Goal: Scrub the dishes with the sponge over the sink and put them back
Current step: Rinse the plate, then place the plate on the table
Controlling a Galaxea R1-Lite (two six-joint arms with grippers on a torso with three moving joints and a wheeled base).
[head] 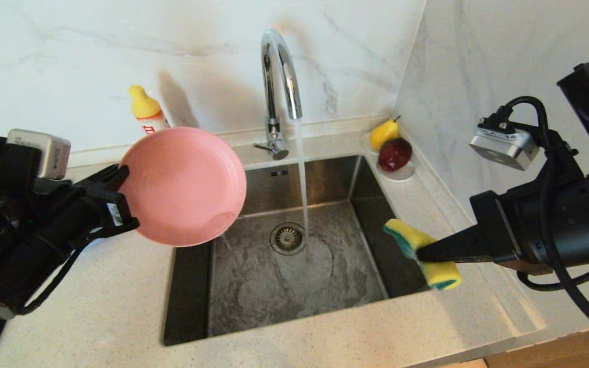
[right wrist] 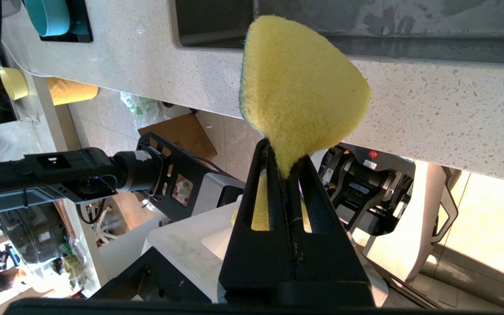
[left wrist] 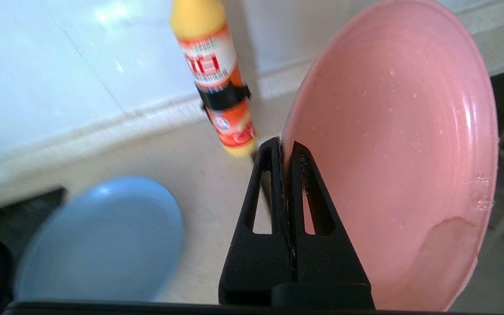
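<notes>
the left gripper [head: 120,197] has its jaws clamped on the rim of the pink plate [head: 184,185], which stands tilted on edge above the left edge of the sink [head: 294,301], its wet face turned toward the basin. the right gripper [head: 422,253] has its jaws pinched tight on the waist of the sponge [head: 420,251], held over the sink's right rim, green side toward the basin. water runs from the tap [head: 280,89] down beside the drain [head: 288,238]. in the left wrist view a grey-blue plate [left wrist: 103,240] lies flat on the tabletop [head: 95,312], near the soap bottle [head: 147,110]. in the far right corner a white saucer [head: 399,174] carries a pear [head: 384,134] and a dark red fruit [head: 395,154]. the right wrist view shows a teal bowl [right wrist: 53,16] at its edge.
</notes>
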